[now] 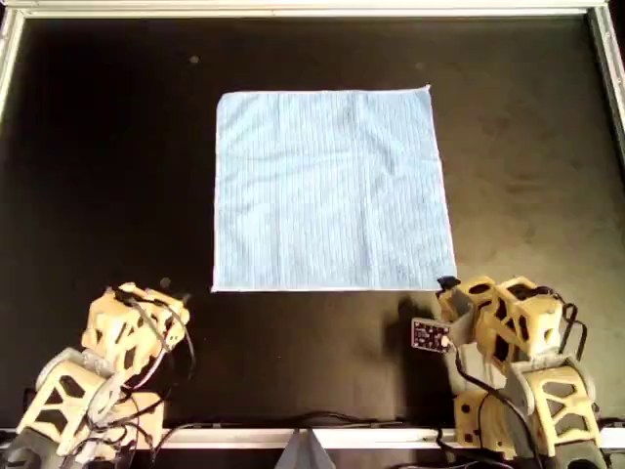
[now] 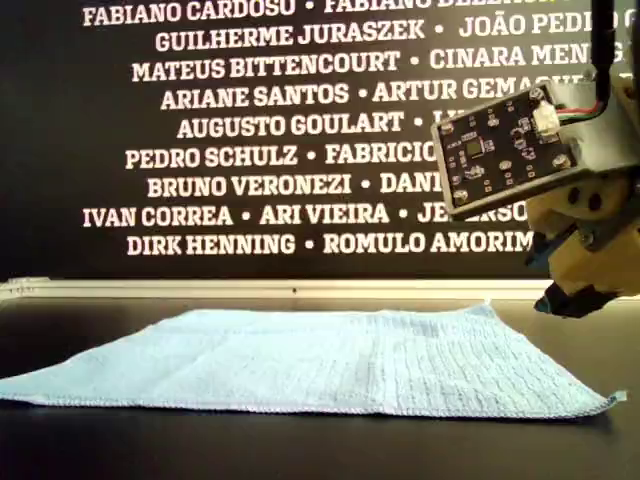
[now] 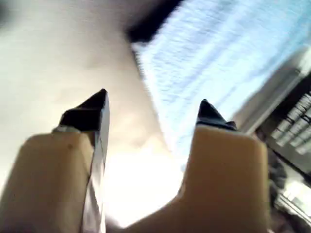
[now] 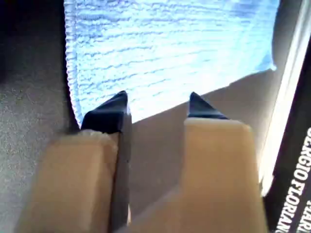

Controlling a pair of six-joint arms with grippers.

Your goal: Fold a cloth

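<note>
The light blue cloth [image 1: 332,191] lies flat and spread out as a square in the middle of the black table; it also shows in the exterior view [image 2: 320,360]. My second gripper [image 1: 447,284] is open, low at the cloth's near corner on the overhead view's right. In the second wrist view [image 4: 158,104] one fingertip [image 4: 114,109] is at that corner of the cloth [image 4: 170,48]. My first gripper [image 1: 171,291] is open and empty over bare table, a short way outside the near corner on the overhead view's left. The first wrist view [image 3: 153,109] shows the cloth [image 3: 218,53] ahead of the jaws.
The black table has a pale metal rim [image 1: 293,10]. A dark wall with white names [image 2: 250,130] stands behind it. A small circuit board [image 1: 430,335] sits on the second arm. Cables [image 1: 322,420] run along the near edge.
</note>
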